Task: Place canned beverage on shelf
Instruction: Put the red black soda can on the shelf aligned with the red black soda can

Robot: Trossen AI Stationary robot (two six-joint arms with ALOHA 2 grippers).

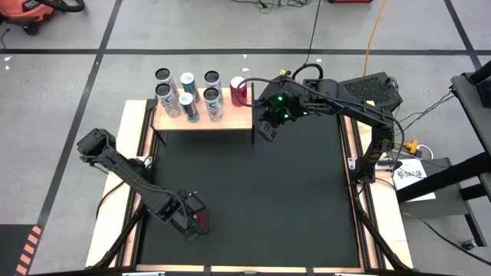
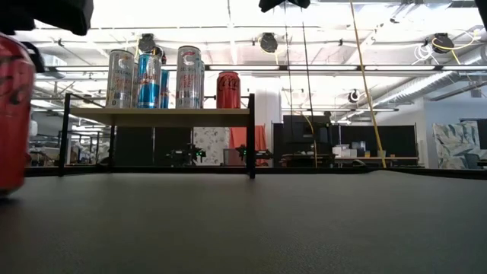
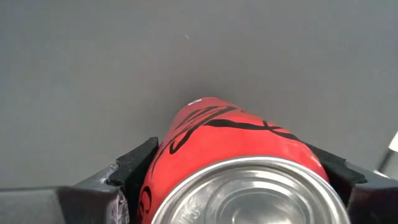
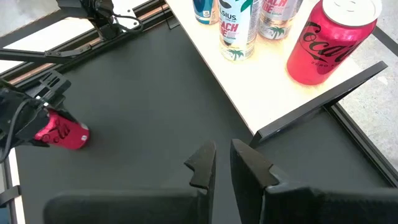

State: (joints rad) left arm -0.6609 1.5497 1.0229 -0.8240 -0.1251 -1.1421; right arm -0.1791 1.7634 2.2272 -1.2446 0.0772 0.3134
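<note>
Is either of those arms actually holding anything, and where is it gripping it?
The left gripper holds a red can by its sides, near the top. The right gripper holds nothing.

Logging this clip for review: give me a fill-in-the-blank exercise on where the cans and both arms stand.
1. The left gripper holds a ____ can near the table's front.
2. The red can on the shelf stands at its ____ end.
3. The right gripper hovers beside the shelf, its jaws ____.

Missing words: red; right; shut

Looks like a robotics lab: ceiling strip lights (image 2: pixel 228 68) glowing, cables (image 1: pixel 374 31) trailing across taped concrete floor (image 1: pixel 61 84).
</note>
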